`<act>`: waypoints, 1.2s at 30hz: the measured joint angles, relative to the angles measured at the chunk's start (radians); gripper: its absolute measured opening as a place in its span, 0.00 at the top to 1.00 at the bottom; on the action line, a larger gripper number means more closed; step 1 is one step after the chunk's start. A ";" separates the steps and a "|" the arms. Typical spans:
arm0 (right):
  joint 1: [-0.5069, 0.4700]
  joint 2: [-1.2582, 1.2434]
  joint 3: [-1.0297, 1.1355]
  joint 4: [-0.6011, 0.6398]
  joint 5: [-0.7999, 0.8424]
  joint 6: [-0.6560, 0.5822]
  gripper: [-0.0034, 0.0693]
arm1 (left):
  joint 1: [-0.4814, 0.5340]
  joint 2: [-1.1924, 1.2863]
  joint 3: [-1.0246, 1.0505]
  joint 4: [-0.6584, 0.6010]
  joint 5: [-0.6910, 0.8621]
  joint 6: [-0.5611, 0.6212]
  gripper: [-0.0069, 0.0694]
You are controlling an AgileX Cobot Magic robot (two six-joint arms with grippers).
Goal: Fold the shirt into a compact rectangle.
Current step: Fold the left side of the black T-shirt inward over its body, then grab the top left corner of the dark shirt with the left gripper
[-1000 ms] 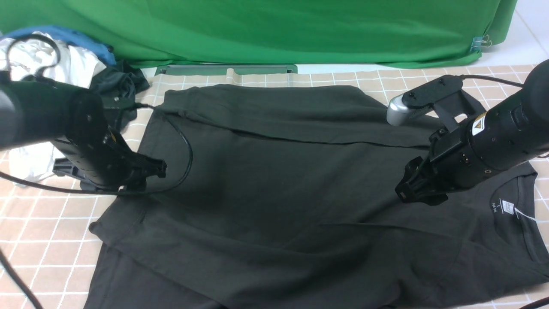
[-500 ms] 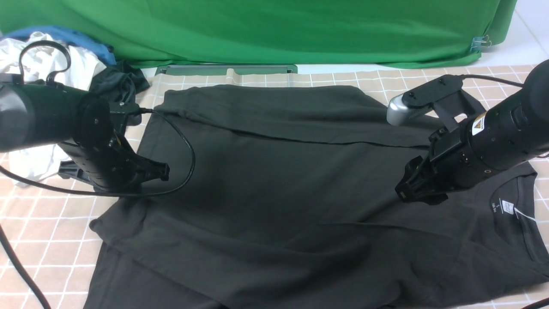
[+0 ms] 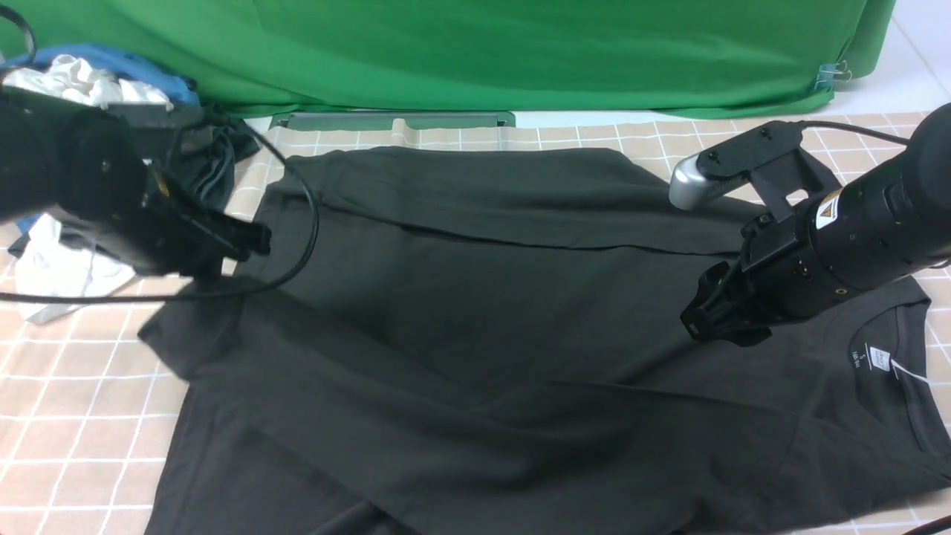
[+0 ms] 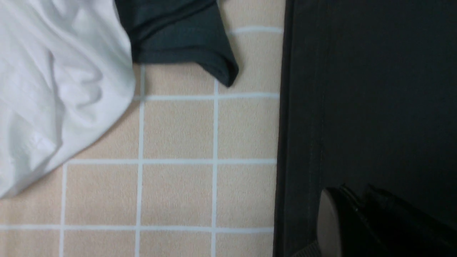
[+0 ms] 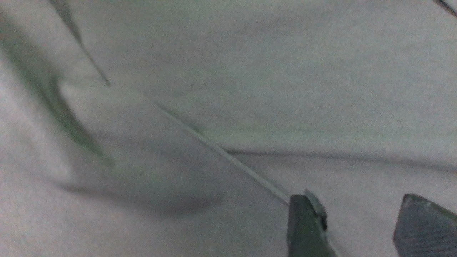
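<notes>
One big black shirt [image 3: 461, 312], spread across tabletop [image 3: 67, 416]. Your left tool [image 3: 212, 279] pinches its raised edge; your right tool [image 3: 732, 338], above shirt's right side, gapes empty. Lifting only one side could skew fold or slip cloth loose. Shirt's near edge cut off; left fingertips blurred, behind cable [image 3: 308, 245].

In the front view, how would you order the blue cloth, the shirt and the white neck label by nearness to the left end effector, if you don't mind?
1. Shirt: pinched in the end effector.
2. Blue cloth: far left, behind it.
3. Neck label: far right.
</notes>
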 joint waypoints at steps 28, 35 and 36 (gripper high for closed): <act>0.196 0.000 0.000 -0.075 0.351 0.022 0.21 | -0.005 0.082 -0.249 -0.097 0.225 0.064 0.54; 0.102 0.000 0.000 -0.226 0.223 0.174 0.22 | -0.229 -0.049 -0.014 -0.432 0.315 0.253 0.80; 0.081 0.000 0.000 -0.229 0.221 0.178 0.23 | -0.285 -0.055 0.016 -0.463 0.315 0.256 0.84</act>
